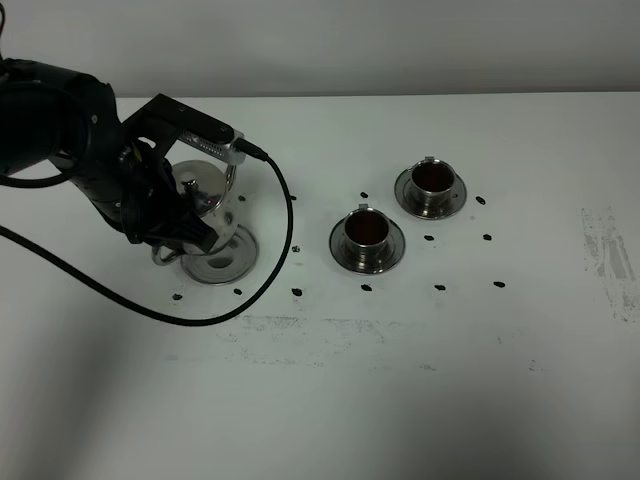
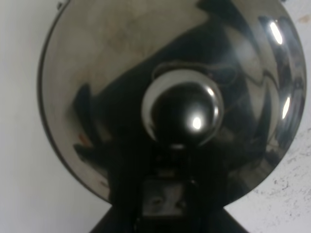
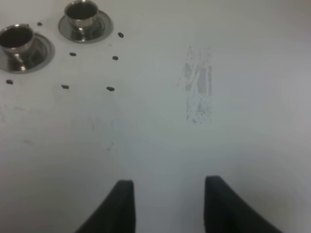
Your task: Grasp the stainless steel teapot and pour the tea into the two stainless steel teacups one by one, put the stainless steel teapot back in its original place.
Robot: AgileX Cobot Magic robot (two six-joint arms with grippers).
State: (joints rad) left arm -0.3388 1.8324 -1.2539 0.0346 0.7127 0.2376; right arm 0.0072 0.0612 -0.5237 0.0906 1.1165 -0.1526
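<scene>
The stainless steel teapot (image 1: pixel 205 190) stands on or just above its round steel tray (image 1: pixel 235 262) at the left, mostly hidden under my left arm. My left gripper (image 1: pixel 187 235) is at the pot's handle side and looks shut on it. The left wrist view is filled by the pot's domed lid (image 2: pixel 121 73) and its knob (image 2: pixel 182 114), with the gripper (image 2: pixel 165 206) a dark shape by the pot's rim. The two steel teacups on saucers, the near one (image 1: pixel 366 230) and the far one (image 1: pixel 432 178), hold dark tea. They also show in the right wrist view (image 3: pixel 17 39) (image 3: pixel 81 12). My right gripper (image 3: pixel 170 208) is open and empty over bare table.
A black cable (image 1: pixel 270 270) loops from the left wrist across the table in front of the tray. Small black marks (image 1: pixel 440 287) dot the table around the cups. A scuffed patch (image 1: pixel 605 255) lies at the far right.
</scene>
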